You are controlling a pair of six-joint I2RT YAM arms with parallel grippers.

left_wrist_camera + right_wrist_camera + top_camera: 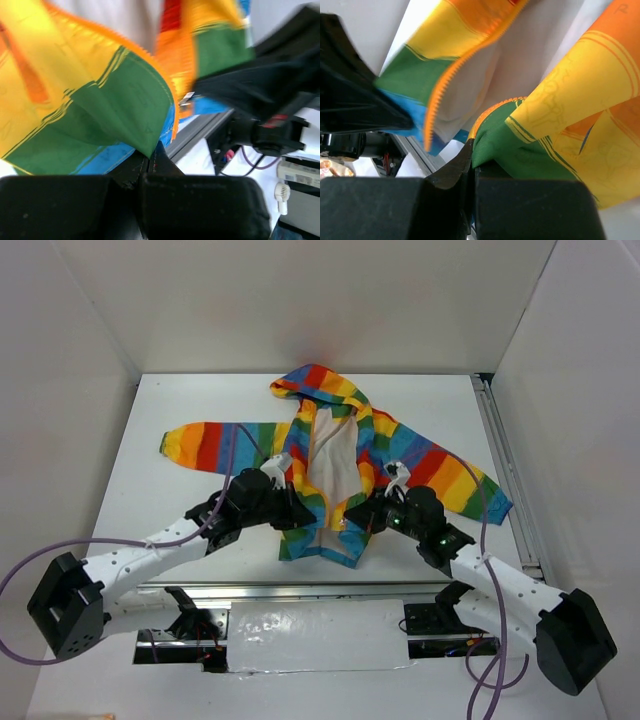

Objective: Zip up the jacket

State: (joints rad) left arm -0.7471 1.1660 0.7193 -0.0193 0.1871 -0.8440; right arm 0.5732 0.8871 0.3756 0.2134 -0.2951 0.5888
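The rainbow-striped jacket (330, 430) lies on the white table (180, 400), hood at the far side, front open with white lining showing. My left gripper (292, 512) sits at the lower edge of the jacket's left front flap. In the left wrist view its jaws (150, 156) are shut on a fold of green fabric (125, 95), next to the orange zipper teeth (170, 95). My right gripper (364, 512) is at the lower right flap. Its jaws (473, 155) are shut, pinching green fabric (520, 145) beside the other orange zipper edge (445, 85).
A metal rail (505, 470) runs along the table's right side and another (300, 588) along the near edge. White walls enclose the table on three sides. My right arm (270, 95) shows dark and close in the left wrist view.
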